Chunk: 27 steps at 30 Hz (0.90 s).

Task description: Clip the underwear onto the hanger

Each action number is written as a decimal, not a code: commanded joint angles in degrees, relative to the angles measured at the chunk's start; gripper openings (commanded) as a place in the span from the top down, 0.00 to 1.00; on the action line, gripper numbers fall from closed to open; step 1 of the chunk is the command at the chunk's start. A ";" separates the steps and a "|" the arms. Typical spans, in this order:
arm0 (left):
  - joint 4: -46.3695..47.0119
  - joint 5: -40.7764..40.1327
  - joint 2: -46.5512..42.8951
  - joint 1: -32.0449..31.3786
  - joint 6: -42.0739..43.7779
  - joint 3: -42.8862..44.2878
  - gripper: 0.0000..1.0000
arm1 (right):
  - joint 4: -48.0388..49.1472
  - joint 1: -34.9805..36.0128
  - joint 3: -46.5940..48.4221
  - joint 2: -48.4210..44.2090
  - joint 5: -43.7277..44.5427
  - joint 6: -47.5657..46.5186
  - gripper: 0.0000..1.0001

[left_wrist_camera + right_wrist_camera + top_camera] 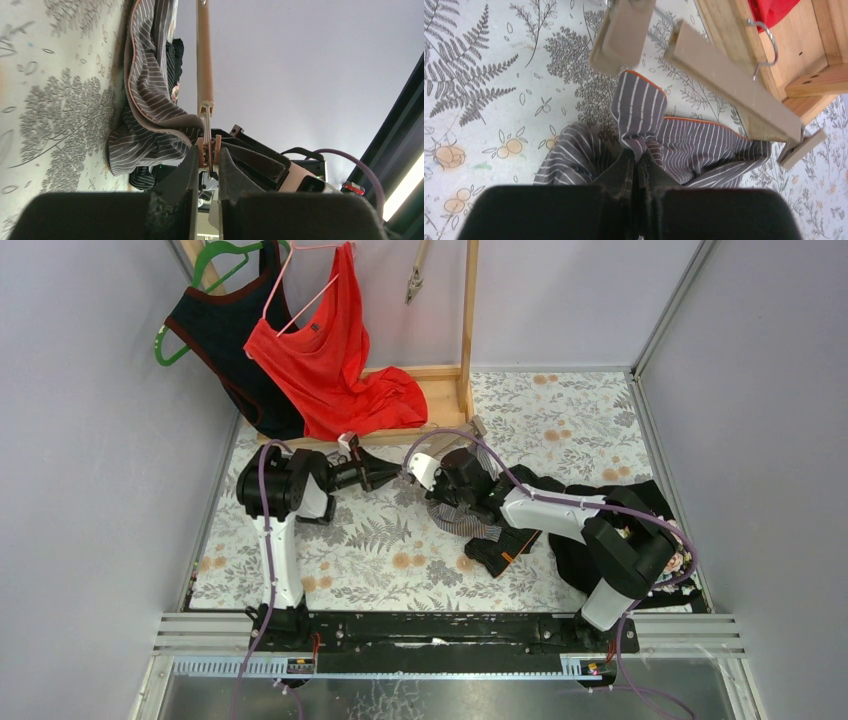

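Though unclear overhead, underwear (704, 145) pinched — right gripper (638, 159).

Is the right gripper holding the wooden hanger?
No: the right gripper is pinched shut on the striped underwear, while the wooden hanger sits apart from it.

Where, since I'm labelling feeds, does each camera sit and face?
Top external: above, behind the bases, looking down on the table; left arm and right arm show.
Left wrist: on the left arm, facing sideways along the table; left tool shut on the hanger.
Right wrist: facing down; right tool pinching the striped underwear.
Both wrist views share hanger and underwear.
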 commanded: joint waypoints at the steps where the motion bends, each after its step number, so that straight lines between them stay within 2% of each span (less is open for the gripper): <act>1: 4.74 -2.18 -1.00 3.55 -0.85 -0.64 1.00 | 2.33 0.66 -2.37 -4.64 2.60 1.84 1.00; 4: 4.74 -3.55 -1.64 5.57 -1.32 -0.71 1.00 | 1.37 0.68 -3.38 -5.12 1.44 4.14 0.99; 6: 4.75 -4.42 -2.17 6.88 -1.60 -1.01 1.00 | 1.20 0.68 -3.94 -5.17 -0.16 6.01 0.95; 8: 4.73 -4.98 -2.72 7.99 -1.73 -1.34 1.00 | 0.75 0.67 -3.83 -4.77 -1.15 7.61 0.81; 12: 4.78 -5.14 -3.77 9.63 -1.64 -2.31 1.00 | -0.41 0.68 -2.93 -2.61 -2.98 9.95 0.67; 20: 4.82 -4.81 -4.84 10.38 -1.41 -3.62 1.00 | -0.37 0.68 -1.71 0.14 -5.11 12.68 0.62; 23: 4.76 -4.93 -4.69 10.36 -1.37 -3.50 1.00 | -0.60 0.75 -2.06 -1.93 -5.80 13.73 0.60; 25: 4.73 -4.86 -4.18 10.31 -1.36 -3.22 1.00 | -0.75 1.16 -2.60 -4.23 -5.76 13.28 0.46; 27: 4.74 -4.91 -3.57 10.33 -1.44 -2.87 1.00 | -2.58 2.55 -1.97 -5.66 -4.90 11.14 0.44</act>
